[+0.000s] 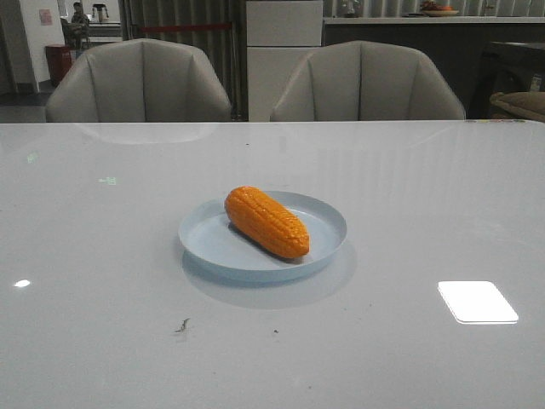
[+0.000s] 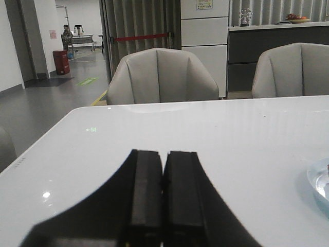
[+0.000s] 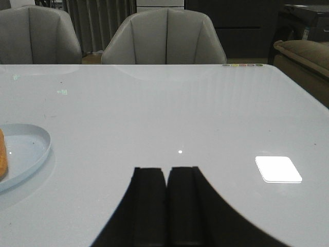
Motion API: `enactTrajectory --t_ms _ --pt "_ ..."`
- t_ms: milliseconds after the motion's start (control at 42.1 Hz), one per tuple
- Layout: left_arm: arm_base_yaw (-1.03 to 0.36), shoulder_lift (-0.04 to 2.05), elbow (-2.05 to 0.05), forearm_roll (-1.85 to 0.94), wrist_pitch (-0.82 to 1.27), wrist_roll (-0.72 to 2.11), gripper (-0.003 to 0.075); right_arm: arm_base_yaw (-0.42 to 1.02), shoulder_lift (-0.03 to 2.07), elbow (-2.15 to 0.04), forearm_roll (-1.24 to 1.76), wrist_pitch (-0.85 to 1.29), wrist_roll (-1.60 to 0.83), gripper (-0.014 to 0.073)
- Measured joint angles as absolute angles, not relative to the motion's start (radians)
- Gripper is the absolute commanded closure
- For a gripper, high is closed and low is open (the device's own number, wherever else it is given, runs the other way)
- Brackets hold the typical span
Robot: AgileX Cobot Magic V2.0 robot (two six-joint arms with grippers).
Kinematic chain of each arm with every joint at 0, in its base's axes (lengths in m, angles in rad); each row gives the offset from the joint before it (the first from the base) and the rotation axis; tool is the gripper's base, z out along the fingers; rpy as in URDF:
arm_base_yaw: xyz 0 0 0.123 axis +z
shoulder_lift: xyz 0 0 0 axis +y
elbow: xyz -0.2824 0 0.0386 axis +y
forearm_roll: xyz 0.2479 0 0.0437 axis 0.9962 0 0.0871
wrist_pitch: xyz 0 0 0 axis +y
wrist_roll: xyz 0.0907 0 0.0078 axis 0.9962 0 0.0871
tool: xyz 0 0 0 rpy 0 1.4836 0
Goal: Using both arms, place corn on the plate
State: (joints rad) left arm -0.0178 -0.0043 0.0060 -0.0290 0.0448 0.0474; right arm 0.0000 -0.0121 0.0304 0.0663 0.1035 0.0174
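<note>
Corn point(image 1: 266, 221) lying diagonally inside plate point(image 1: 213, 243), left gripper point(image 2: 163, 203) and right gripper point(image 3: 167, 206) both closed and empty, well clear; a nudged plate could roll the cob out.

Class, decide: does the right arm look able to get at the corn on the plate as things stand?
Probably yes. The corn lies uncovered on the plate, and only bare table shows between it and the right gripper, which is shut and would need to open first.

Dim, greyish light; a bright rectangular glare patch point(image 3: 278, 169) on the glossy white table point(image 3: 205, 113) ahead-right of the right gripper's black fingers point(image 3: 149, 206).
</note>
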Motion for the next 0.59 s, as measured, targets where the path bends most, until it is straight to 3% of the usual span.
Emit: enactTrajectory --t_ms 594 --pt "-0.018 -0.004 0.006 -0.029 0.045 0.047 0.0631 0.000 -0.012 0.030 0.066 0.087 0.017 0.0557"
